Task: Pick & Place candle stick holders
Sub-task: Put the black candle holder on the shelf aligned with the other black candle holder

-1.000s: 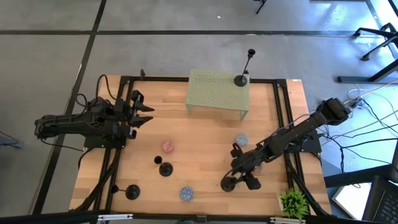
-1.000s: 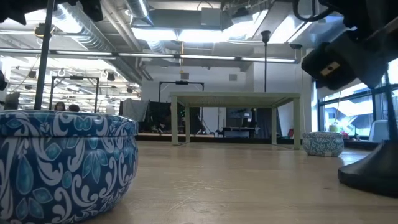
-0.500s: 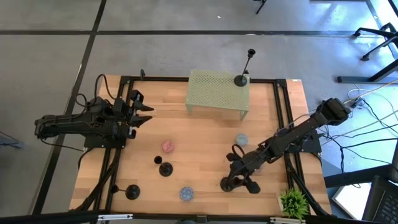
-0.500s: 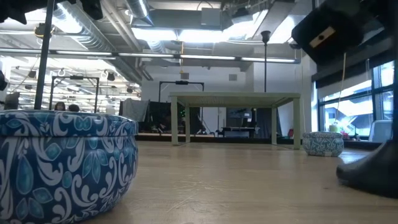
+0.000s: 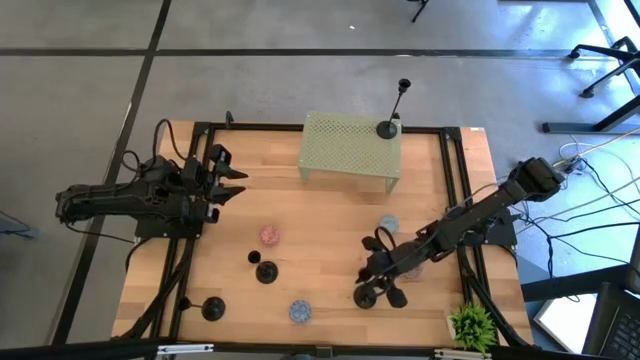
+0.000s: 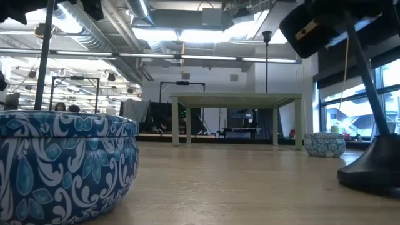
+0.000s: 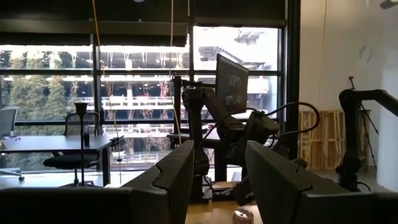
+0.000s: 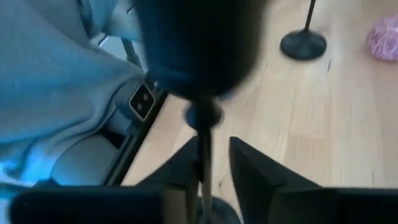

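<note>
- Four holders on the desk (image 5: 330, 240): one on the green mesh riser (image 5: 350, 148), two at front left, one at front right.
- Right tool (image 5: 378, 282) has shifted in over the front-right candle stick holder (image 5: 367, 295); fingers pinching its stem, we judge a lift is next.
- Left tool (image 5: 232, 183) waits, spread, at left edge.

Wooden table (image 5: 330, 240) — perforated rack (image 5: 350, 148)

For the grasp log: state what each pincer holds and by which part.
The right pincer grips a black candle holder by its thin stem, above the base. The left pincer is open and holds nothing.
</note>
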